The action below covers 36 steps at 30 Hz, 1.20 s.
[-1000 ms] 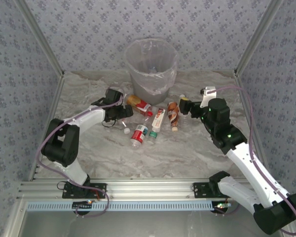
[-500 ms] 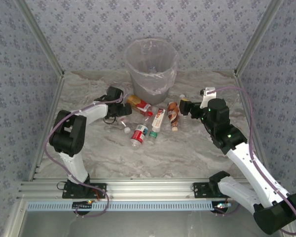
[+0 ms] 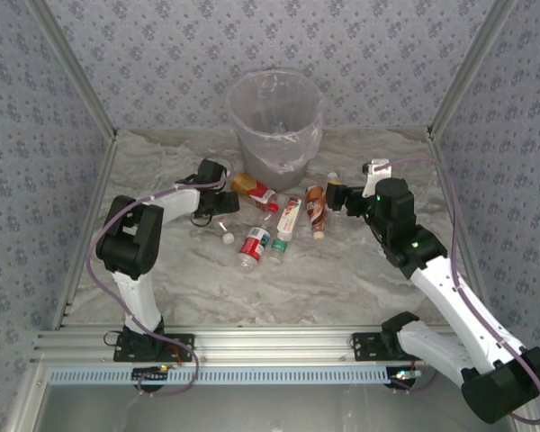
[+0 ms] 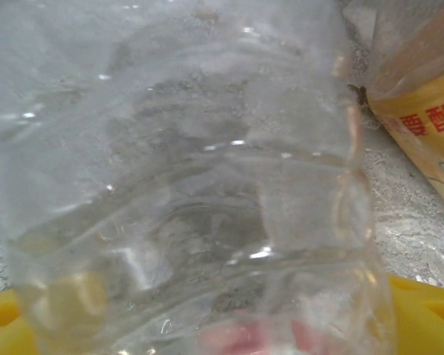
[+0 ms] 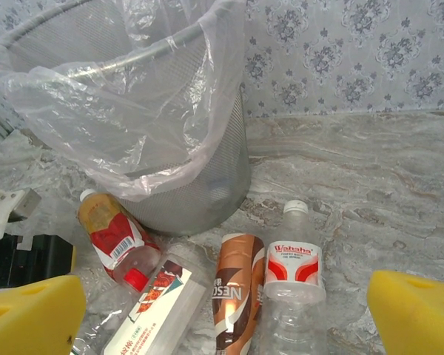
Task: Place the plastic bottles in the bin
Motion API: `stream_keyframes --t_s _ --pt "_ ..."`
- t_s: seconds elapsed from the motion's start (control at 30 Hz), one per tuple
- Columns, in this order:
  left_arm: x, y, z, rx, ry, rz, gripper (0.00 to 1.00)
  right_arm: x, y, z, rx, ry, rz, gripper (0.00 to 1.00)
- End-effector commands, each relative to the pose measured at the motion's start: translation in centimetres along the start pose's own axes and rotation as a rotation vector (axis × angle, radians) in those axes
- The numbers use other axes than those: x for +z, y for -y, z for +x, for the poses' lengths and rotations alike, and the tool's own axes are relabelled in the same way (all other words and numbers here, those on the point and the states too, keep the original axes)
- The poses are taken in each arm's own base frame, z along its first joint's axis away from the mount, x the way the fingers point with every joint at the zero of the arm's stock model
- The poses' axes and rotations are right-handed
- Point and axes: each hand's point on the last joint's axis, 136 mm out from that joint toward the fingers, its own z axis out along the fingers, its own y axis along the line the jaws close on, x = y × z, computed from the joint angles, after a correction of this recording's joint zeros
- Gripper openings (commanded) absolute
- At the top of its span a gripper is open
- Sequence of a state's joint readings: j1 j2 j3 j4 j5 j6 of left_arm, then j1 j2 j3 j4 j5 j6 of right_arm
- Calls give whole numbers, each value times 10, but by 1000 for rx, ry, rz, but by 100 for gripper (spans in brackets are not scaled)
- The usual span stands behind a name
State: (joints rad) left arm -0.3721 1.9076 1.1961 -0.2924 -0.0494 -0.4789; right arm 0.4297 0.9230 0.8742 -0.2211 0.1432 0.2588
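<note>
**Bin** (image 3: 272, 126): upright at the middle of the table's (image 3: 360, 270) far edge. Its bag liner (image 5: 133, 140) drapes loosely over the rim.

**Plastic bottles:** a loose cluster lies on the table just in front of the bin, toward the middle.
- Brown Nescafé bottle (image 5: 235, 292), with the Wahaha bottle (image 5: 294, 262) beside it
- White-labelled bottle (image 3: 289, 219)
- Red-labelled bottle (image 3: 253, 245)
- Yellow-labelled bottle (image 4: 422, 111), near the bin's base

**Clear bottle** (image 4: 192, 207): at the cluster's left side, just beside the yellow-labelled one.

**Left gripper** (image 3: 223, 205): low at the table, with its yellow pads (image 4: 425, 318) on either side of the clear bottle. I cannot tell whether they press it or merely straddle it.

**Right gripper** (image 3: 335, 196): jaws wide apart with nothing between them. It hangs high above the table at the cluster's right side, facing the bin.

**Risks (judgement):**
- The clear bottle's thin wall may buckle under the squeeze and slip out of the pads.
- The yellow-labelled neighbour is close enough to be nudged and roll during the lift.
- A low carry could snag the liner or clip the rim.
- Both arms work near the same cluster, so their paths may cross.
</note>
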Motion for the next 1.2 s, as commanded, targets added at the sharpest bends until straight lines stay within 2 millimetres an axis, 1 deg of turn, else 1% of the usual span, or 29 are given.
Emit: stream_keyframes --t_s 0.0,0.1,0.27,0.53,0.8,0.97,1.17 --pt "-1 1 -3 4 27 17 85 -1 0 -6 13 4 4 100" --pt "-7 1 -5 10 34 13 82 0 0 -5 15 0 7 100" --pt "-8 0 -3 12 25 13 78 1 0 -5 16 -1 9 100" --pt "-16 4 -4 -6 40 40 69 1 1 -4 17 -7 10 100" --pt "-22 6 -3 -4 44 56 63 4 0 -2 22 -15 7 100" --pt "-33 6 -4 0 56 61 62 6 0 -1 23 -21 11 100" --pt "-54 6 -11 4 97 70 60 9 0 0 22 -27 10 100"
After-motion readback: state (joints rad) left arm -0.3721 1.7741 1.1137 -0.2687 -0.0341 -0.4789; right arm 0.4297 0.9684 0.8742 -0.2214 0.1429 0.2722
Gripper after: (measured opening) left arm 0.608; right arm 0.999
